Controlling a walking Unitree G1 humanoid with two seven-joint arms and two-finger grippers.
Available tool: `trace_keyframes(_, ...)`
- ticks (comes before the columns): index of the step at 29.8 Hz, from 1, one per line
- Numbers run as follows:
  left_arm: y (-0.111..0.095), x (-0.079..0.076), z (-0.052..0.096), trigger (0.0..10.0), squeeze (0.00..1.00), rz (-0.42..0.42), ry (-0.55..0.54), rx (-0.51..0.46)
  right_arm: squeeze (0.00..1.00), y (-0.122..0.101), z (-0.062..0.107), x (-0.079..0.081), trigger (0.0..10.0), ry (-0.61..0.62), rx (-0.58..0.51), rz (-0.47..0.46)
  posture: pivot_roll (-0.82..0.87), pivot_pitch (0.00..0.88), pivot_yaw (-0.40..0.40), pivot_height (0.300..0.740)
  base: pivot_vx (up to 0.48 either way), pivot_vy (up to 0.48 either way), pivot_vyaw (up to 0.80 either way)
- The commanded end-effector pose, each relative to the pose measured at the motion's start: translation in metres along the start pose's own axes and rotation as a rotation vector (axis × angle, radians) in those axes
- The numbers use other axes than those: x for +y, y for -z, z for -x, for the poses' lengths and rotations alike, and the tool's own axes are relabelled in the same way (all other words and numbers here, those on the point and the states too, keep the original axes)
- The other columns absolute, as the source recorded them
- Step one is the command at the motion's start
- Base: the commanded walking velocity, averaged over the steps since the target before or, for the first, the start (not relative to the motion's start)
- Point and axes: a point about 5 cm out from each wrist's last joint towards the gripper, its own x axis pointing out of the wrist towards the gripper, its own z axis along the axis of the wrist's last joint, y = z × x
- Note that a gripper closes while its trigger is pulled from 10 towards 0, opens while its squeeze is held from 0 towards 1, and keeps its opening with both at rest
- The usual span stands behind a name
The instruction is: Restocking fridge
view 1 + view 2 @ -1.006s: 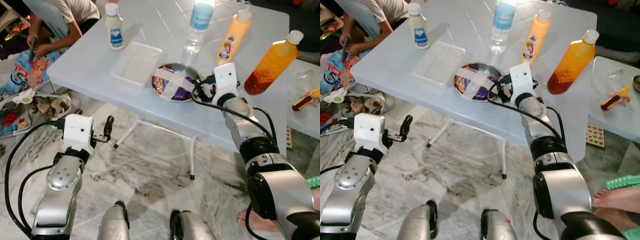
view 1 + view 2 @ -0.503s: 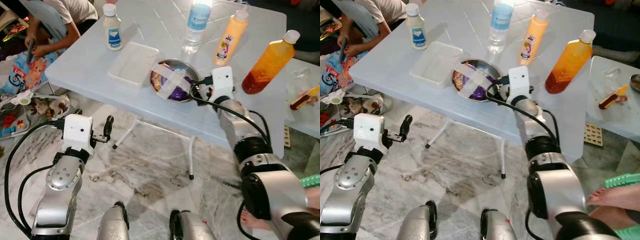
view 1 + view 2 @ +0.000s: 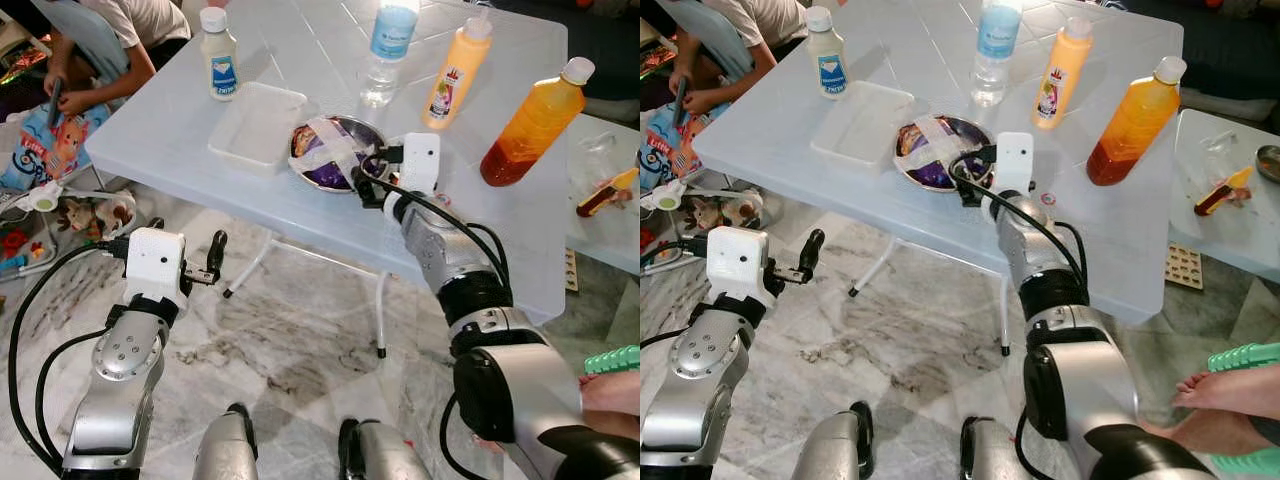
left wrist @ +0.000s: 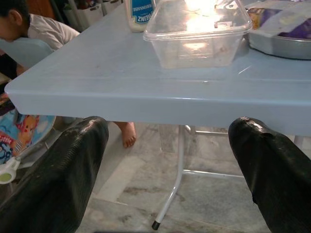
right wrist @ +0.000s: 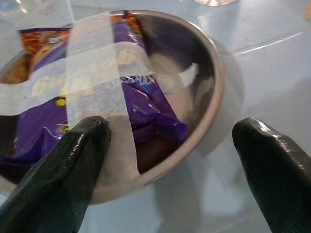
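Note:
A steel bowl [image 3: 322,150] stands on the pale blue table [image 3: 180,150], holding a purple snack packet [image 5: 146,116] strapped down by crossed white tape [image 5: 97,73]. My right gripper [image 3: 365,178] is open at the bowl's near right rim. In the right wrist view one finger [image 5: 73,165] lies over the tape inside the bowl and the other finger [image 5: 277,165] is outside it above the table. My left gripper [image 3: 215,258] is open in front of the table's front edge, holding nothing.
On the table stand a clear lidded tub [image 3: 258,125], a mayonnaise bottle [image 3: 218,56], a water bottle [image 3: 386,50], a yellow-orange bottle [image 3: 452,75] and an orange juice bottle [image 3: 530,125]. A person [image 3: 110,35] sits at far left among toys. A bare foot [image 3: 1230,385] is at right.
My right gripper has moved left, from beside the bowl to straddling its near rim. The view has shifted slightly. My left arm has stayed still.

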Motion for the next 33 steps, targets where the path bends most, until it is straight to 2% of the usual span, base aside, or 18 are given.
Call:
trace_keyframes(1, -0.001, 0.001, 0.003, 10.0, 0.0, -0.006, -0.007, -0.002, 0.0, -0.011, -0.001, 0.005, 10.0, -0.014, -0.027, -0.012, 0.1, 0.186, -0.057, 0.74, 0.0, 0.0, 0.0)
trace_keyframes(7, -0.001, 0.0, 0.002, 10.0, 0.0, -0.003, -0.007, -0.003, 0.0, -0.02, 0.0, 0.012, 10.0, -0.047, -0.068, -0.032, 0.09, 0.187, -0.058, 0.74, 0.0, 0.0, 0.0)
trace_keyframes(10, -0.001, 0.0, 0.002, 10.0, 0.0, -0.002, -0.008, -0.003, 0.0, -0.027, 0.002, 0.008, 10.0, -0.038, -0.103, -0.014, 0.09, 0.188, -0.061, 0.74, 0.0, 0.0, 0.0)
trace_keyframes(11, -0.001, 0.0, 0.002, 10.0, 0.0, -0.002, -0.008, -0.004, 0.0, -0.029, 0.003, 0.006, 10.0, -0.031, -0.117, 0.004, 0.09, 0.188, -0.061, 0.74, 0.0, 0.0, 0.0)
trace_keyframes(12, -0.001, 0.0, 0.002, 10.0, 0.0, -0.001, -0.009, -0.003, 0.0, -0.033, 0.005, -0.001, 10.0, 0.0, -0.146, 0.062, 0.09, 0.188, -0.061, 0.74, 0.0, 0.0, 0.0)
trace_keyframes(13, -0.001, 0.0, 0.002, 10.0, 0.0, -0.001, -0.009, -0.003, 0.0, -0.033, 0.005, -0.001, 10.0, 0.0, -0.146, 0.062, 0.09, 0.188, -0.061, 0.74, 0.0, 0.0, 0.0)
trace_keyframes(14, -0.001, 0.0, 0.002, 10.0, 0.0, 0.0, -0.01, -0.003, 0.0, -0.036, 0.009, -0.009, 10.0, 0.029, -0.176, 0.134, 0.09, 0.187, -0.063, 0.74, 0.0, 0.0, 0.0)
trace_keyframes(16, -0.001, 0.0, 0.002, 10.0, 0.0, 0.0, -0.01, -0.003, 0.0, -0.036, 0.01, -0.013, 10.0, 0.04, -0.184, 0.16, 0.09, 0.187, -0.063, 0.74, 0.0, 0.0, 0.0)
trace_keyframes(17, -0.001, 0.0, 0.002, 10.0, 0.0, 0.001, -0.01, -0.002, 0.0, -0.035, 0.012, -0.02, 10.0, 0.067, -0.184, 0.198, 0.09, 0.187, -0.063, 0.74, 0.0, 0.0, 0.0)
trace_keyframes(20, -0.001, -0.001, 0.002, 10.0, 0.0, 0.003, -0.008, -0.003, 0.0, -0.028, 0.015, -0.035, 10.0, 0.118, -0.148, 0.211, 0.09, 0.186, -0.063, 0.74, 0.0, 0.0, 0.0)
trace_keyframes(21, -0.001, -0.002, 0.002, 10.0, 0.0, 0.004, -0.006, -0.004, 0.0, -0.022, 0.017, -0.044, 10.0, 0.156, -0.119, 0.228, 0.08, 0.185, -0.062, 0.74, 0.0, 0.0, 0.0)
trace_keyframes(24, 0.0, -0.001, 0.001, 10.0, 0.0, 0.005, -0.004, -0.003, 0.0, -0.008, 0.019, -0.056, 10.0, 0.181, -0.064, 0.257, 0.08, 0.183, -0.06, 0.74, 0.0, 0.0, 0.0)
trace_keyframes(29, -0.001, -0.002, 0.0, 10.0, 0.0, 0.003, -0.003, -0.006, 0.0, 0.006, 0.019, -0.058, 10.0, 0.175, -0.005, 0.28, 0.09, 0.18, -0.06, 0.74, 0.0, 0.0, 0.0)
trace_keyframes(33, -0.002, 0.0, 0.001, 10.0, 0.0, -0.001, -0.007, -0.008, 0.0, 0.005, 0.018, -0.056, 10.0, 0.172, -0.025, 0.304, 0.09, 0.176, -0.059, 0.74, 0.0, 0.0, 0.0)
